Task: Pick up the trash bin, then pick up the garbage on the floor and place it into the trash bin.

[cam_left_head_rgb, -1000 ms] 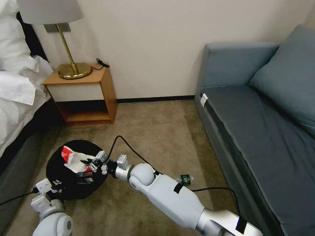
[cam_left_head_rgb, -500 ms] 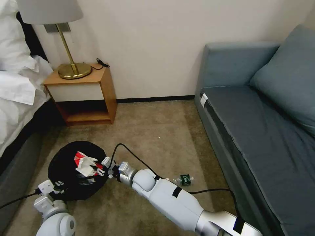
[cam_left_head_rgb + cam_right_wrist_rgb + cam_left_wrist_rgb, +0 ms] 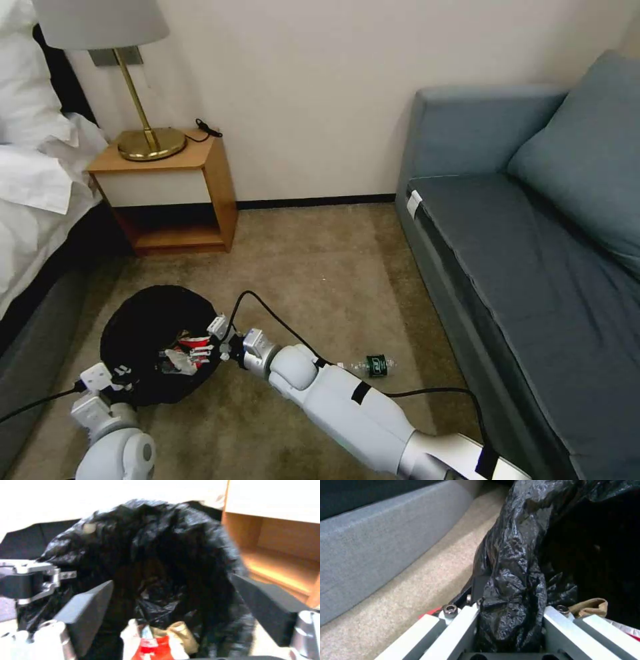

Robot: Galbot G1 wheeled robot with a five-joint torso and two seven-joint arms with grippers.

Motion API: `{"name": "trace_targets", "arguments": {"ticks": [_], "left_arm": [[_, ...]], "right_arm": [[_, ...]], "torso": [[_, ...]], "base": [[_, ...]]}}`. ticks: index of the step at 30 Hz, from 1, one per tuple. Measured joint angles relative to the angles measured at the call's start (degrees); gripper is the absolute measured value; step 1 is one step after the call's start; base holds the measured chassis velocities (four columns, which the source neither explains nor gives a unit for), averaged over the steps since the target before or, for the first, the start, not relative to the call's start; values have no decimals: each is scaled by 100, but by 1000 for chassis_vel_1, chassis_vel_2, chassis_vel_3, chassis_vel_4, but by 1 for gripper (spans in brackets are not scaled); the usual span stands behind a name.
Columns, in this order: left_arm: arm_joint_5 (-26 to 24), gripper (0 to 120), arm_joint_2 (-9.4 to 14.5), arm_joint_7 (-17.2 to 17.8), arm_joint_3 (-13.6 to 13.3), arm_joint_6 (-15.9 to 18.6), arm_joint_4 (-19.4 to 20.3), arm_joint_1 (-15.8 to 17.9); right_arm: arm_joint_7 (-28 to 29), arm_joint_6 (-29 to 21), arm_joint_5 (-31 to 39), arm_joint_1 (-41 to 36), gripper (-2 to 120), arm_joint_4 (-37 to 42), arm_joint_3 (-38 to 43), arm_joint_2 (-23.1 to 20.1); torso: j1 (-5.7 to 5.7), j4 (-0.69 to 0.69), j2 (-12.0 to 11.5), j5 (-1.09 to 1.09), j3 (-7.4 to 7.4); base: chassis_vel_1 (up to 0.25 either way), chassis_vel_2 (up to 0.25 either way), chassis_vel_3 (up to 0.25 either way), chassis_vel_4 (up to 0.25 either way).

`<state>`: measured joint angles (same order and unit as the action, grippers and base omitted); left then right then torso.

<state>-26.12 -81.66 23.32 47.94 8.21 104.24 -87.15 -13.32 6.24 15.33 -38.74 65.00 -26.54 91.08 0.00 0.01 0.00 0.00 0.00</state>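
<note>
- The left gripper (image 3: 510, 620) is clamped on the bagged rim of the trash bin (image 3: 143, 320), the black liner bunched between its fingers; the bin sits low on the carpet (image 3: 320, 267) at the robot's left, near the bed (image 3: 33, 220).
- The right gripper (image 3: 212, 347) hangs at the bin's mouth, jaws spread wide with nothing between them.
- Down inside lie the red-and-white packet (image 3: 151, 647) and the tan paper scrap (image 3: 178, 632), apparently loose from the fingers, though the wrist view is soft here.
- The green-labelled bottle (image 3: 375, 365) lies on the carpet just beside the right forearm, apart from the bin.
- To do this well: keep the jaws spread and lift straight up out of the mouth, so a finger doesn't snag the liner.
- Hold the left grip steady; the thin plastic could slip or tug the bin askew.
- Mind the forearm and its cable (image 3: 280, 317) near the bottle, since a nudge would likely roll it.
</note>
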Motion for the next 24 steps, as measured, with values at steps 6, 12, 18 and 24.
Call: {"name": "trace_targets", "arguments": {"ticks": [6, 12, 18, 24], "left_arm": [[-20, 1, 58, 0, 25, 7, -8, 5], [-38, 1, 107, 0, 33, 12, 1, 6], [-40, 1, 114, 0, 19, 13, 5, 9], [-23, 1, 115, -1, -25, 13, 5, 33]], "right_arm": [[35, 169, -578, -190, 100, 159, 314, -299], [-259, 168, -1713, -409, 100, 282, 861, -898], [-1457, 248, -3366, -795, 100, 421, 1990, -1603], [-2750, 289, -4157, -1143, 100, 692, 2911, -2034]], "torso": [[0, -1, 0, 0, 0], [0, -1, 0, 1, 0], [0, -2, 0, 2, 0], [0, -3, 0, 2, 0]], "base": [[0, 0, 0, 0], [0, 0, 0, 0], [0, 0, 0, 0], [0, 0, 0, 0]]}}
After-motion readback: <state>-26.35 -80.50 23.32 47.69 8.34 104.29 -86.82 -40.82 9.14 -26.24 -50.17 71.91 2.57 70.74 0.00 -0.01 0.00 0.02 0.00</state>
